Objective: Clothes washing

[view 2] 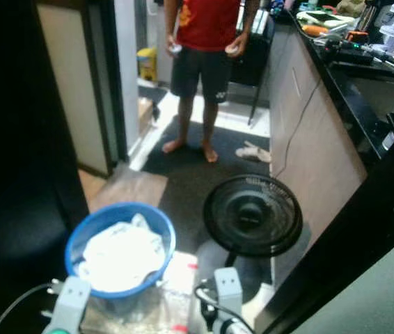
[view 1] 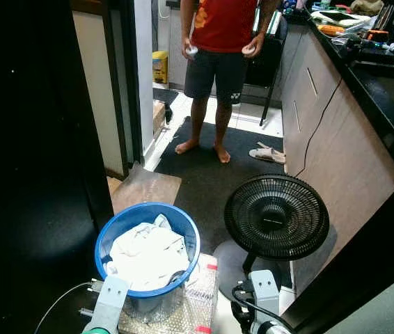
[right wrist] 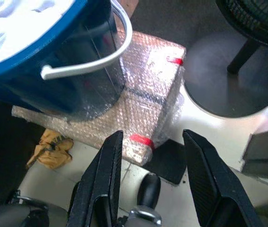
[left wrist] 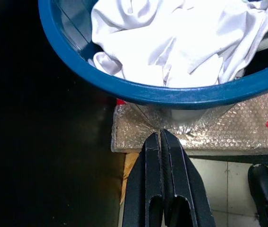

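A blue bucket (view 1: 145, 207) stands on a bubble-wrapped box (right wrist: 148, 90) on the floor just in front of me. It is heaped with white clothes (view 1: 147, 254). Its silver handle (right wrist: 101, 61) hangs down the side. My left gripper (left wrist: 161, 137) is shut with nothing in it, its tips just below the bucket's rim (left wrist: 181, 92) and close to the box's edge. My right gripper (right wrist: 150, 137) is open and empty, hovering above the box's near corner beside the bucket.
A black floor fan (view 1: 276, 217) stands right of the bucket. A person (view 1: 218, 42) stands barefoot on a dark mat (view 1: 204, 174) ahead, slippers (view 1: 266, 154) nearby. A cluttered counter (view 1: 364, 76) runs along the right. A dark door panel (view 1: 30, 174) lies left. A yellow rag (right wrist: 51, 149) lies below the box.
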You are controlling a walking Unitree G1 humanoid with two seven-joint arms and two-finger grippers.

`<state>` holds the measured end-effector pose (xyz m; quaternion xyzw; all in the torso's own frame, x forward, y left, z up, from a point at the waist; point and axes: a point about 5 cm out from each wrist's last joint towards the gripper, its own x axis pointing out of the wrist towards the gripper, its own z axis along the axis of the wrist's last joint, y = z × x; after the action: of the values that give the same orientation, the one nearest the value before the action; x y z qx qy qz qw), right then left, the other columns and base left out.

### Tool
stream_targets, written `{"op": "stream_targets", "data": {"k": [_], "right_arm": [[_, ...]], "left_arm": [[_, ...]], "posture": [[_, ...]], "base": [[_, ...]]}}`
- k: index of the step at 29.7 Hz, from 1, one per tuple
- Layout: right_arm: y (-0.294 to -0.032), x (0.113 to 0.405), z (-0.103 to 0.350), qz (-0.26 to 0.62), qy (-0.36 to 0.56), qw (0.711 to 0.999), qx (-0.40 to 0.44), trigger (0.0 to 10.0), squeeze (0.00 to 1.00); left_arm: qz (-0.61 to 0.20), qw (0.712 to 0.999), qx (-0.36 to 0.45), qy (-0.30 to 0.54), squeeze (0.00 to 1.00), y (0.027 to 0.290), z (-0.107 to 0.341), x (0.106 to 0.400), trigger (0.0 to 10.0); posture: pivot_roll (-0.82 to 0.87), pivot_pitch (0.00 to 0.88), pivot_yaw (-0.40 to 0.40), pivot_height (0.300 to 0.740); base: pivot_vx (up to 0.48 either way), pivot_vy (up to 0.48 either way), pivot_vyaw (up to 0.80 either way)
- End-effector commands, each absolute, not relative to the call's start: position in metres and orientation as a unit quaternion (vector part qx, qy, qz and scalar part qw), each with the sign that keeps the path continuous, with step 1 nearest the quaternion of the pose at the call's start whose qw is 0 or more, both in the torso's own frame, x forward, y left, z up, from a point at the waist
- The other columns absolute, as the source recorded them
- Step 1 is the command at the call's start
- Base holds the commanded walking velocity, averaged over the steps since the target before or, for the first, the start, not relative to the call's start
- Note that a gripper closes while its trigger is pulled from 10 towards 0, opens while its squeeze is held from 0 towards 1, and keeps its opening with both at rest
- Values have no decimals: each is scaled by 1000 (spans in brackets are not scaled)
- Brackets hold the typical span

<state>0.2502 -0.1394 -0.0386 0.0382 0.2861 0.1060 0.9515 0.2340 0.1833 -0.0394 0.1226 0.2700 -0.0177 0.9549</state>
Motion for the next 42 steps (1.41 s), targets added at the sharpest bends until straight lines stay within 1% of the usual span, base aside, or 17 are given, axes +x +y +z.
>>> {"op": "stream_targets", "data": {"k": [1, 3, 5, 6, 7, 8, 10, 12, 15, 17, 20, 24, 28, 30, 35, 40, 42], "right_arm": [[-139, 257, -32, 103, 262, 958, 50, 10000, 0], [-137, 276, -11, 108, 200, 972, 64, 10000, 0], [-137, 276, -11, 108, 200, 972, 64, 10000, 0], [-136, 291, 7, 110, 151, 980, 72, 10000, 0], [-134, 307, 30, 115, 91, 986, 77, 10000, 0], [-132, 319, 53, 120, 37, 989, 75, 10000, 0], [-128, 331, 79, 125, -22, 989, 71, 10000, 0], [-126, 336, 92, 125, -49, 988, 74, 10000, 0], [-125, 337, 97, 123, -60, 988, 75, 10000, 0], [-121, 337, 105, 118, -79, 986, 82, 10000, 0], [-120, 336, 107, 117, -85, 986, 83, 10000, 0], [-121, 331, 107, 101, -92, 987, 88, 10000, 0], [-122, 330, 107, 101, -92, 986, 91, 10000, 0], [-121, 330, 110, 106, -95, 985, 94, 10000, 0], [-120, 331, 114, 109, -99, 985, 95, 10000, 0], [-119, 332, 119, 109, -105, 984, 97, 10000, 0], [-119, 332, 119, 109, -105, 984, 97, 10000, 0]], "left_arm": [[-26, 957, 134, 257, 0, 182, -38, 233, 10000], [-34, 971, 123, 203, 0, 179, -17, 251, 10000], [-34, 971, 123, 203, 0, 179, -17, 251, 10000], [-47, 981, 102, 158, 0, 172, 5, 266, 10000], [-77, 988, 86, 101, 0, 158, 34, 283, 10000], [-113, 989, 82, 50, 0, 142, 62, 295, 10000], [-161, 983, 93, -9, 0, 118, 93, 304, 10000], [-188, 976, 100, -34, 0, 103, 106, 307, 10000], [-196, 974, 101, -45, 0, 96, 111, 308, 10000], [-195, 977, 77, -44, 0, 89, 112, 306, 10000], [-193, 978, 71, -42, 0, 88, 112, 305, 10000], [-191, 979, 72, -27, 0, 94, 108, 297, 10000], [-188, 979, 74, -21, 0, 97, 108, 295, 10000], [-185, 980, 75, -14, 0, 100, 110, 294, 10000], [-183, 980, 76, -11, 0, 100, 112, 293, 10000], [-181, 981, 75, -10, 0, 101, 113, 292, 10000], [-181, 981, 75, -10, 0, 101, 113, 292, 10000]], "posture": [[67, 25, -25, 740], [69, 34, -24, 740], [69, 34, -24, 740], [69, 46, -23, 740], [69, 57, -22, 740], [69, 64, -20, 740], [66, 72, -15, 740], [64, 77, -12, 740], [60, 83, -8, 740], [48, 86, 2, 740], [46, 86, 2, 740], [46, 86, 4, 725], [46, 86, 3, 720], [51, 87, 0, 710], [51, 86, 0, 700], [52, 86, 0, 680], [52, 86, 0, 680]], "base": [[0, 0, 0], [0, 0, 0], [0, 0, 0], [0, 0, 0], [0, 0, 0], [0, 0, 0], [0, 0, 0], [0, 0, 0], [0, 0, 0], [0, 0, 0], [0, 0, 0], [0, 0, 0], [0, 0, 0], [0, 0, 0], [0, 0, 0], [0, 0, 0], [0, 0, 0]]}}
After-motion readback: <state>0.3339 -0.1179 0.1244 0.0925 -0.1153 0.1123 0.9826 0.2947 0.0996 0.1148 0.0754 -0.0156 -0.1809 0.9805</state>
